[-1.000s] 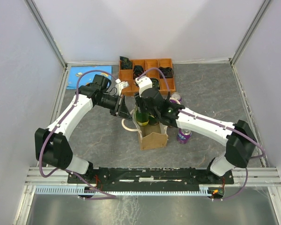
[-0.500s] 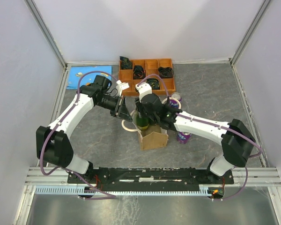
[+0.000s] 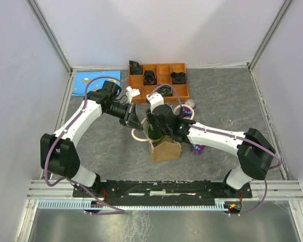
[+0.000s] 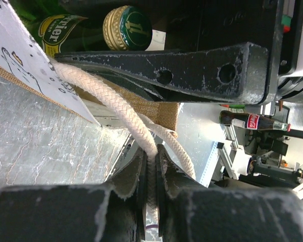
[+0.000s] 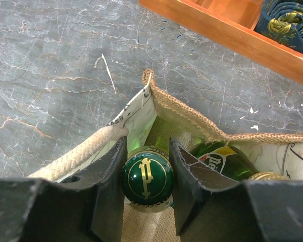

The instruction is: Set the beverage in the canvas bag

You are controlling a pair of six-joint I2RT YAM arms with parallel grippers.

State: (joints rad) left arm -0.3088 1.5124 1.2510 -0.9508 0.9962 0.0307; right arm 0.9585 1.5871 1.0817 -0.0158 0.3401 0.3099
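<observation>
right gripper (image 5: 146, 164) around beverage (image 5: 147, 176) in bag (image 5: 192, 122)

R gripper (image 5: 148, 151) jaws clamped on gold-emblem cap of green glass bottle (image 5: 147, 176), upright inside tan burlap bag (image 5: 192, 118) | 2nd green labelled bottle (image 5: 219, 157) just right, same bag | cream braided rope handle (image 5: 73, 155) at bag's left | orange wooden tray (image 5: 227, 30) far side, dark floral cloth (image 5: 288, 17) in one compartment | grey marbled tabletop (image 5: 50, 75)
</observation>
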